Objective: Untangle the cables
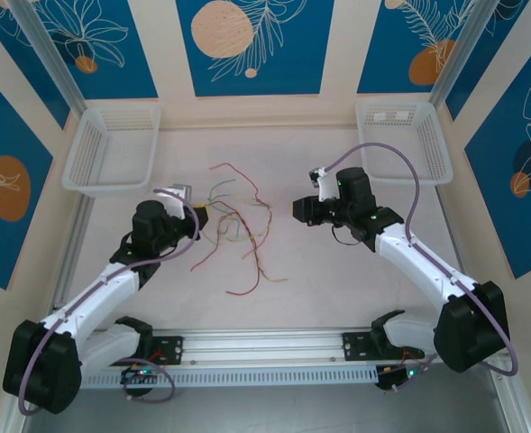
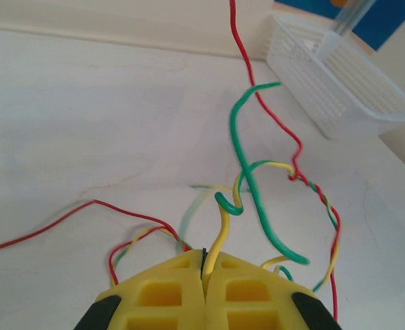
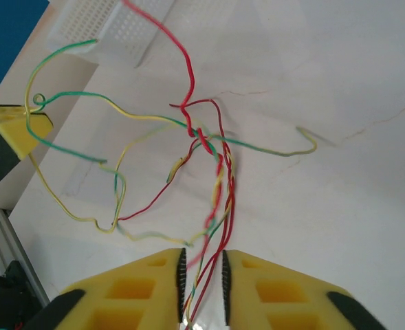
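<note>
The cables (image 1: 233,225) lie as a loose tangle of thin red and yellow-green wires in the middle of the white table. My left gripper (image 1: 198,219) sits at the tangle's left edge. In the left wrist view it (image 2: 205,265) is shut on one yellow-green wire, which rises from the jaws into a loop with the other cables (image 2: 257,185). My right gripper (image 1: 296,209) is at the tangle's right side. In the right wrist view it (image 3: 202,275) stands open, and a twisted strand of red and yellow-green cables (image 3: 216,179) lies beyond the empty gap between its fingers.
Two white mesh baskets stand at the back, one on the left (image 1: 112,149) and one on the right (image 1: 405,140). An aluminium rail (image 1: 265,347) runs along the near edge between the arm bases. Blue patterned walls close in the sides.
</note>
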Robot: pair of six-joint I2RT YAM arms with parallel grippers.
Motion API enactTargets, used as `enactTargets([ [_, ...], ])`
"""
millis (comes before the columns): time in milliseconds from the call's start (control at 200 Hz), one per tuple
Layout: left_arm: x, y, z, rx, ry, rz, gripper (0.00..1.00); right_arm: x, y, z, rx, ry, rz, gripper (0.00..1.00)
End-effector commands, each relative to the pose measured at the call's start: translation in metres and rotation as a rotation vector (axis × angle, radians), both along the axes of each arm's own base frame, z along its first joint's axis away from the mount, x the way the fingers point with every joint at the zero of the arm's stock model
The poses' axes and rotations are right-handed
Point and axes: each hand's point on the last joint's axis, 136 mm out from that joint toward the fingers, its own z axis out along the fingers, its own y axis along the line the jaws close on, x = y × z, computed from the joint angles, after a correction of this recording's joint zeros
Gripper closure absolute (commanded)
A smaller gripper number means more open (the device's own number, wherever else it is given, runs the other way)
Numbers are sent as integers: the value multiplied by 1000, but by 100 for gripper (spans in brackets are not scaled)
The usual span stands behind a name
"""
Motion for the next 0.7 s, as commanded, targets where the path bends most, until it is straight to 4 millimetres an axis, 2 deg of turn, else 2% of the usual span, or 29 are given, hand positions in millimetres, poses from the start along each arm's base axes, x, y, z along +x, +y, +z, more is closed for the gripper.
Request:
enactTargets([
  [0,-6,-18,20,6,-53,-122,100,2,16,23,37,-60,50,71],
  [90,-12,-27,25,2,-74,-188,100,5,20,30,39,-91,60,66],
  [220,-23,-41,33,5,-101,-289,100,-4,39,42,82,-152,183,57],
  [330,-26,-46,38,3,-116,-310,100,-3,53,38,68,-138,251,53],
  [410,-28,-49,43,-6,-130,-321,100,7,57,30,55,-129,241,51],
  [495,-30,-53,45,-12,-141,-332,100,14,62,24,58,-118,251,52],
  [555,-31,-54,46,-12,-140,-339,100,15,66,24,74,-112,275,58],
  [695,-35,-58,50,-18,-149,-358,100,19,75,22,101,-100,301,63],
])
